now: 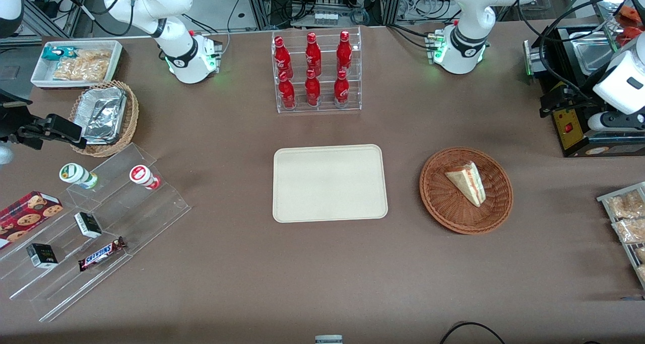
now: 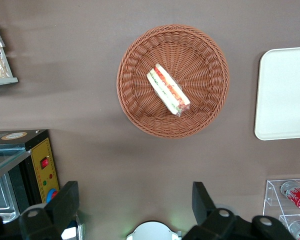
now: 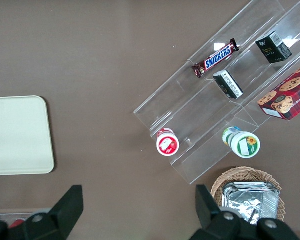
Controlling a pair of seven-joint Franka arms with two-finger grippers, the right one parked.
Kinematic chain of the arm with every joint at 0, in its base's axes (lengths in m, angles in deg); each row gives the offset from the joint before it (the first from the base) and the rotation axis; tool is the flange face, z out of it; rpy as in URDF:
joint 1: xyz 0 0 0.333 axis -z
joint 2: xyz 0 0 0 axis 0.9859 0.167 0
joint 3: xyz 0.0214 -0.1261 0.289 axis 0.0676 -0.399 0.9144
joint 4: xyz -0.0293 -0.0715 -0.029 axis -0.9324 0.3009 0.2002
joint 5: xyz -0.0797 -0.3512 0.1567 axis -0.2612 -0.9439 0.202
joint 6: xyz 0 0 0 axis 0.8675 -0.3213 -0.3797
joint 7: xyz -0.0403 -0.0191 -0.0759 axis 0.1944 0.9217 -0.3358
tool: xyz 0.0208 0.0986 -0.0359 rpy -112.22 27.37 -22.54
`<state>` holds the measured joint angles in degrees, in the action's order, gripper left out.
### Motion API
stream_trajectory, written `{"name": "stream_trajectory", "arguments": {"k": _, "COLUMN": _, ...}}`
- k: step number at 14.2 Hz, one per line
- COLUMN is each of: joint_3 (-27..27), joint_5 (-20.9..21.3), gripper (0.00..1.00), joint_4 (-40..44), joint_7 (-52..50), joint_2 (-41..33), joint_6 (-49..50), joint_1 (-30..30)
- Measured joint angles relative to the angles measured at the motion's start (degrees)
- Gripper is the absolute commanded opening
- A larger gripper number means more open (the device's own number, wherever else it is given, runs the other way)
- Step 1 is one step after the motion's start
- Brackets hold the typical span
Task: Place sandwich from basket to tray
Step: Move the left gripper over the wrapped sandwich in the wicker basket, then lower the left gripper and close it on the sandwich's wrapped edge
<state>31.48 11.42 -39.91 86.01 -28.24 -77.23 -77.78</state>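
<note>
A triangular sandwich (image 1: 466, 183) (image 2: 168, 90) with a pink-red and green filling stripe lies in the round reddish-brown wicker basket (image 1: 438, 198) (image 2: 140, 110). The flat beige tray (image 1: 330, 183) (image 2: 285, 95) lies bare beside the basket, toward the parked arm's end. My left gripper (image 1: 554, 102) (image 2: 135, 192) hangs high over the table at the working arm's end, farther from the front camera than the basket. It is open, with nothing between its fingers and the wicker basket is below them.
A clear rack of red bottles (image 1: 316, 72) stands farther from the camera than the tray. A black appliance with a yellow panel (image 1: 569, 127) (image 2: 42, 167) sits beside the gripper. Bagged snacks (image 1: 627, 218) lie at the working arm's end, and a stepped acrylic shelf (image 1: 101, 223) at the parked arm's end.
</note>
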Motion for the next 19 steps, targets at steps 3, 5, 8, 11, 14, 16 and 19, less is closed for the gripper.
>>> {"name": "stream_trajectory", "arguments": {"k": 3, "joint_3": 0.0, "joint_5": 0.0, "gripper": 1.0, "joint_4": -0.02, "joint_7": 0.05, "joint_2": 0.07, "joint_6": -0.23, "joint_1": 0.0}}
{"name": "stream_trajectory", "arguments": {"k": 5, "joint_3": -0.04, "joint_5": 0.0, "gripper": 1.0, "joint_4": -0.35, "joint_7": 0.1, "joint_2": 0.92, "joint_6": -0.22, "joint_1": 0.02}}
{"name": "stream_trajectory", "arguments": {"k": 8, "joint_3": -0.36, "joint_5": 0.0, "gripper": 1.0, "joint_4": -2.69, "joint_7": 0.11, "joint_2": 4.48, "joint_6": -3.34, "joint_1": 0.16}}
{"name": "stream_trajectory", "arguments": {"k": 11, "joint_3": -0.61, "joint_5": 0.0, "gripper": 1.0, "joint_4": -8.82, "joint_7": 0.11, "joint_2": 7.21, "joint_6": -13.24, "joint_1": 0.73}}
{"name": "stream_trajectory", "arguments": {"k": 14, "joint_3": -0.75, "joint_5": 0.0, "gripper": 1.0, "joint_4": -15.09, "joint_7": -2.47, "joint_2": 9.28, "joint_6": -21.65, "joint_1": 2.34}}
{"name": "stream_trajectory", "arguments": {"k": 16, "joint_3": -0.82, "joint_5": 0.0, "gripper": 1.0, "joint_4": -17.24, "joint_7": -8.62, "joint_2": 10.71, "joint_6": -24.85, "joint_1": 3.67}}
{"name": "stream_trajectory", "arguments": {"k": 19, "joint_3": -0.89, "joint_5": 0.01, "gripper": 1.0, "joint_4": -21.59, "joint_7": -21.64, "joint_2": 11.72, "joint_6": -33.86, "joint_1": 5.92}}
